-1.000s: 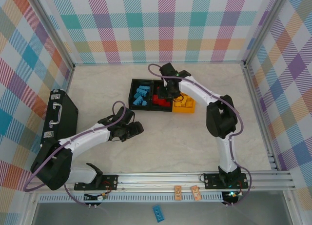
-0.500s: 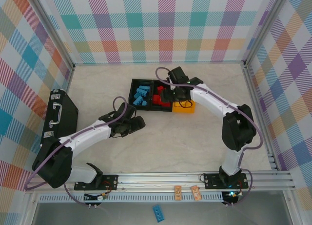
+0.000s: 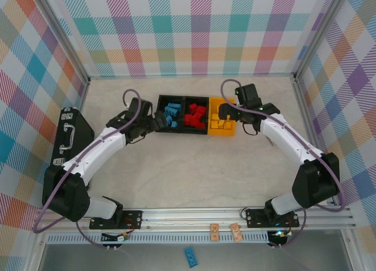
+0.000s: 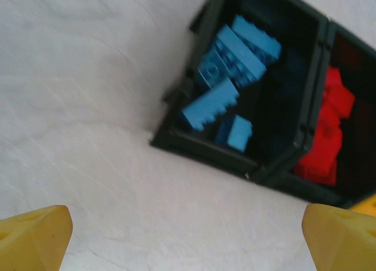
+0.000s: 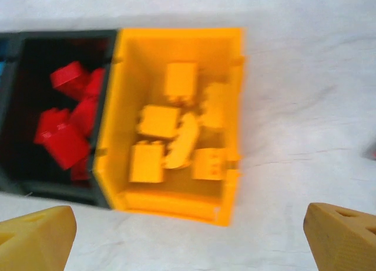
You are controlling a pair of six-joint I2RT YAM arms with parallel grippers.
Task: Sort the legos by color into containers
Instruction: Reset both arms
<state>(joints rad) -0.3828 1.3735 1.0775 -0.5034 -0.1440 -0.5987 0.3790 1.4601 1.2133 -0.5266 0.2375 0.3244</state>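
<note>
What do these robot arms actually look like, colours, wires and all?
The left arm and right arm match: smooth white tube-like segments joined by chunky black joints, on black bases. A thin purple cable loops along each one. The fingertips are yellow, wedge-shaped pads.

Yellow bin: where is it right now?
In the top view, the yellow bin sits toward the far middle of the table, at the right end of the three-bin row, against the black bin holding red bricks.
</note>
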